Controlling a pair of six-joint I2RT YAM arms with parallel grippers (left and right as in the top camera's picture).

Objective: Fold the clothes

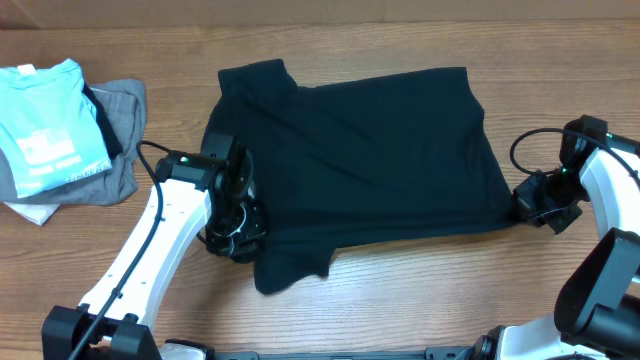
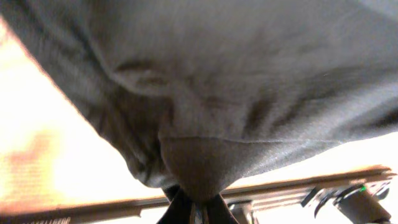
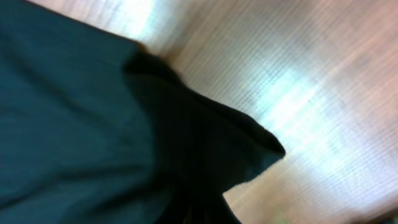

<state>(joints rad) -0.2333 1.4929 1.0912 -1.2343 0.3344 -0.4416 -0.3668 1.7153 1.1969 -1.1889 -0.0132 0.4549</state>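
The black clothes (image 1: 360,160) lay spread across the middle of the table (image 1: 400,310), collar end toward the far left and a flap trailing toward the near edge. The left gripper (image 1: 237,235) sat at the garment's near-left edge, jaws pinched tight on a gathered fold; the wrist view showed fabric (image 2: 205,112) bunched right down into its fingers (image 2: 180,208). Over at the near-right corner, the right gripper (image 1: 530,205) was clamped shut too, with the hem corner (image 3: 186,155) drawn in to it. A light blue t-shirt (image 1: 45,125) and a grey garment (image 1: 125,110) sat piled together, far left.
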